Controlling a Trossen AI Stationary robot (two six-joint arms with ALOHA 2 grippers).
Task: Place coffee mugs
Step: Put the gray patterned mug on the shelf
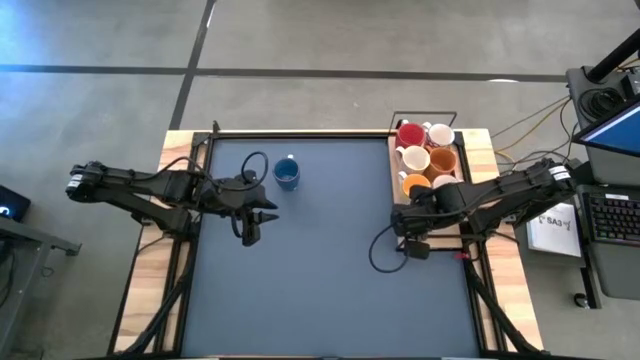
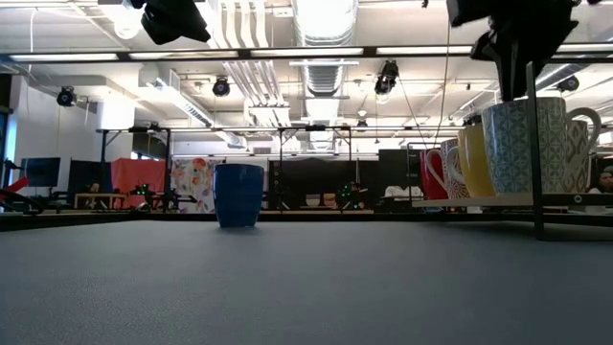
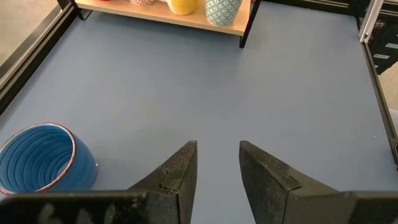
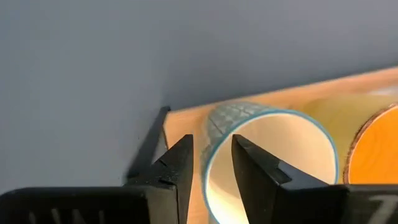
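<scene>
A blue mug (image 1: 287, 174) stands upright on the dark mat toward the far left, also in the low view (image 2: 238, 195) and the left wrist view (image 3: 40, 158). A wooden tray (image 1: 394, 170) at the far right holds several mugs: red (image 1: 410, 133), white (image 1: 415, 158), orange (image 1: 443, 160). At the tray's near end stands a teal-patterned mug (image 4: 224, 118). My right gripper (image 4: 211, 146) hangs open over this mug's rim, pointing down. My left gripper (image 3: 217, 146) hovers open near the blue mug, with nothing between its fingers. My right gripper straddles the teal-patterned mug's wall at the rim (image 4: 214, 134) from above, one finger (image 4: 252, 168) inside the mug and one (image 4: 177, 165) outside. I cannot tell whether either finger touches the wall. The mug stands upright on the tray.
The tray's dark frame post (image 2: 533, 153) rises beside the teal-patterned mug. Black cables (image 1: 378, 250) loop in the air over the mat near each arm. The wide middle of the mat (image 1: 330, 260) is bare. A keyboard and other equipment (image 1: 610, 215) sit beyond the right edge.
</scene>
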